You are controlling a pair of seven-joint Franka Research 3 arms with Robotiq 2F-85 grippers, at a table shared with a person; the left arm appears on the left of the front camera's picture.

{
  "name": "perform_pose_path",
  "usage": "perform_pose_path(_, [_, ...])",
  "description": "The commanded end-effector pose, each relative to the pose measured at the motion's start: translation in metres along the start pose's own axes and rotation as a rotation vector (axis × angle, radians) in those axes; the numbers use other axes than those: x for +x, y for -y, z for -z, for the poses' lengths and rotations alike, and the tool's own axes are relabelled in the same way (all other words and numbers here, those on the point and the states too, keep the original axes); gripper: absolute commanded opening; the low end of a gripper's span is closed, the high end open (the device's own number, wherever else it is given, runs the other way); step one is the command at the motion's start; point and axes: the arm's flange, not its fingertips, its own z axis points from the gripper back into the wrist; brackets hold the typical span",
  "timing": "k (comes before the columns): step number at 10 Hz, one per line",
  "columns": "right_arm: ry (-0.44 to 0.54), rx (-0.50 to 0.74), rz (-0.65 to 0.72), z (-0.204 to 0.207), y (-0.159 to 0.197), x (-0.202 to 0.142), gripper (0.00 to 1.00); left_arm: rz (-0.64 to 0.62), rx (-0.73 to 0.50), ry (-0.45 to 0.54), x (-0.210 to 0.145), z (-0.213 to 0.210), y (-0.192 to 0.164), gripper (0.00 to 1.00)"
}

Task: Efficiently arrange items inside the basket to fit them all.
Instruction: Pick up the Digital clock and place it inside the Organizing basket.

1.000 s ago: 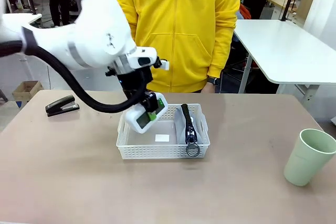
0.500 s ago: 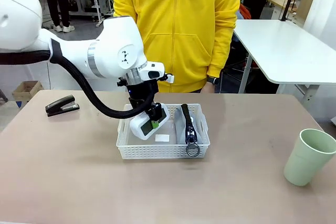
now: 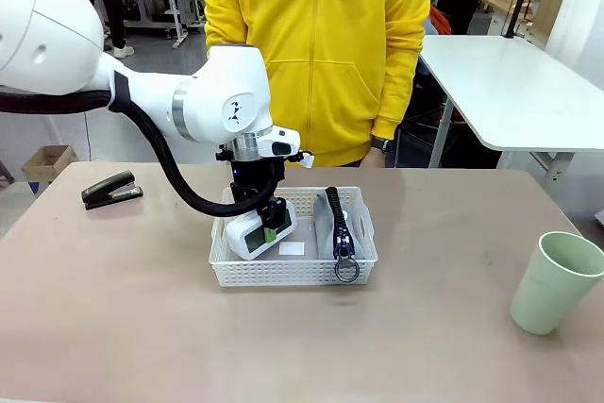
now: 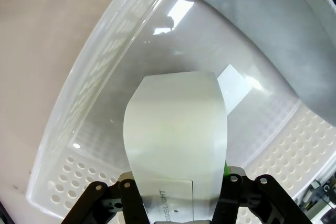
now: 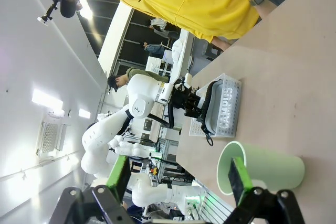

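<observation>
- Middle of bench point(image 3: 142, 327): basket point(image 3: 293, 276), long side toward the robot.
- Right part of basket: pouch point(image 3: 337, 219), on edge, running front to back, against the right wall.
- Left part of basket: small box point(image 3: 247, 238), tilted, in the left gripper point(image 3: 271, 222), left of a paper slip point(image 3: 292, 248) on the basket floor.
- Far left, toward the back: stapler point(image 3: 111, 190), well apart from basket.
- Far right, nearer the robot: cup point(image 3: 555, 282), upright.
- Behind the bench: person point(image 3: 321, 54).

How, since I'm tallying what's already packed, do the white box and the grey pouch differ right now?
The white box is clamped, tilted, in the left gripper over the left half of the basket; the grey pouch sits free in its right half. The white box is smooth with a dark window; the grey pouch is soft fabric with a black zipper. Both are inside the basket walls.
</observation>
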Motion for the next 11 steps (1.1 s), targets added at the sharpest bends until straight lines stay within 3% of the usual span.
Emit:
perform_pose_path(1, [0.011, 0.017, 0.001, 0.0, -0.003, 0.001, 1.0, -0.022, 0.012, -0.024, 0.009, -0.009, 0.0, 0.52])
perform_pose_path(3, [0.011, 0.017, 0.001, 0.0, -0.003, 0.001, 1.0, -0.007, 0.015, -0.048, 0.01, -0.007, -0.001, 1.0])
perform_pose_path(9, [0.011, 0.017, 0.001, 0.0, -0.003, 0.001, 1.0, 0.026, -0.073, -0.03, 0.003, -0.016, 0.001, 1.0])
perform_pose_path(11, [0.011, 0.017, 0.001, 0.0, -0.003, 0.001, 1.0, 0.036, -0.134, 0.056, -0.027, -0.06, 0.009, 1.0])
